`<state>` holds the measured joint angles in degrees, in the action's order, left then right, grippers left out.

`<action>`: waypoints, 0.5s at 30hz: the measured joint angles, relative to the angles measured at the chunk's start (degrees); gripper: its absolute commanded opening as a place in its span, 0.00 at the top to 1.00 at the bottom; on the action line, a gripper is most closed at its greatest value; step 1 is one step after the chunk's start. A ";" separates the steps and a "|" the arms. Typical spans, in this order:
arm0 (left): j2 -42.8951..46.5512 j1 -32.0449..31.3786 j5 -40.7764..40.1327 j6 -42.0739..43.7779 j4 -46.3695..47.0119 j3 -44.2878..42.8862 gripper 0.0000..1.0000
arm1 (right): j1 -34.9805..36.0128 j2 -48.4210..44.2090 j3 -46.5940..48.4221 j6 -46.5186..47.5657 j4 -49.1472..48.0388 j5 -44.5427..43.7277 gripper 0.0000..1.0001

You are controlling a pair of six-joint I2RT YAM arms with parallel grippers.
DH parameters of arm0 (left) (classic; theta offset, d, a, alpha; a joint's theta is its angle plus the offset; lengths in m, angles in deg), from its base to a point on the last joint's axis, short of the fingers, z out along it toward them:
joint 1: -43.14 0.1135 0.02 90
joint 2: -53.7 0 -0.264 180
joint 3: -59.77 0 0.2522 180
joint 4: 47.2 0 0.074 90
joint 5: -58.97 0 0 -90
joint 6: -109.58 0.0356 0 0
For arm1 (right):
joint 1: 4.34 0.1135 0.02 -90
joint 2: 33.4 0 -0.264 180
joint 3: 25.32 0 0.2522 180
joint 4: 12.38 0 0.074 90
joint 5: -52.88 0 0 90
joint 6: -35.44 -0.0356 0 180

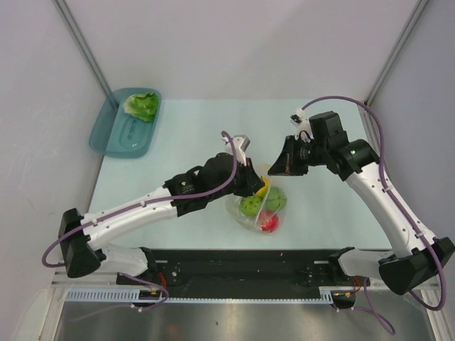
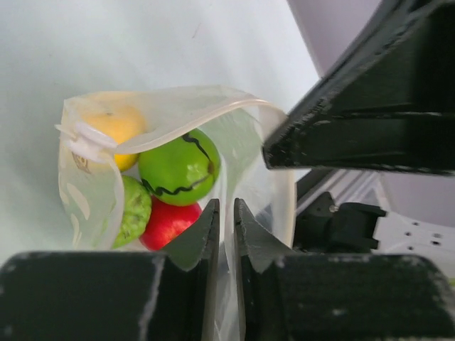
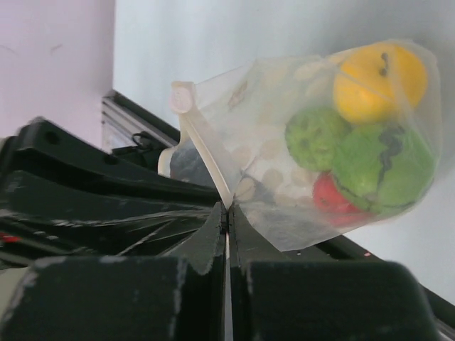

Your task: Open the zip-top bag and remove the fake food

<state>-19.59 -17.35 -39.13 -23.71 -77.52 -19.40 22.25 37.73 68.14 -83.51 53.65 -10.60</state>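
Pale table [image 1: 192,128] lies bare behind and left of the bag [image 1: 238,213]; the tray [image 1: 106,135] with a lettuce leaf [image 1: 142,105] keeps to the far-left corner. The bag sits near the front edge, toy fruit [image 1: 276,199] inside; the right gripper [image 3: 227,213] is clamped on its zip strip; the left gripper [image 2: 226,213] is shut and empty at the gaping mouth.

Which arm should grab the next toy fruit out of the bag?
Probably the left. The left gripper sits at the open mouth of the zip-top bag, fake food just ahead. The right gripper is shut on the zip strip, steadying it.
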 measured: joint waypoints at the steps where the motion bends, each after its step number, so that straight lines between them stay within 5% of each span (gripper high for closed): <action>1: -1.51 -0.17 -0.46 0.74 -1.05 -1.18 0.86 | -0.72 0.02 -0.17 -0.31 -0.42 1.42 1.00; 15: -15.61 -0.52 1.25 10.91 -4.33 -6.23 0.76 | -8.11 -0.74 -9.73 -2.56 -5.44 12.74 1.00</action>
<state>-35.20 -17.87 -37.88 -12.80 -81.85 -25.63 14.14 36.99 58.41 -86.07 48.21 2.14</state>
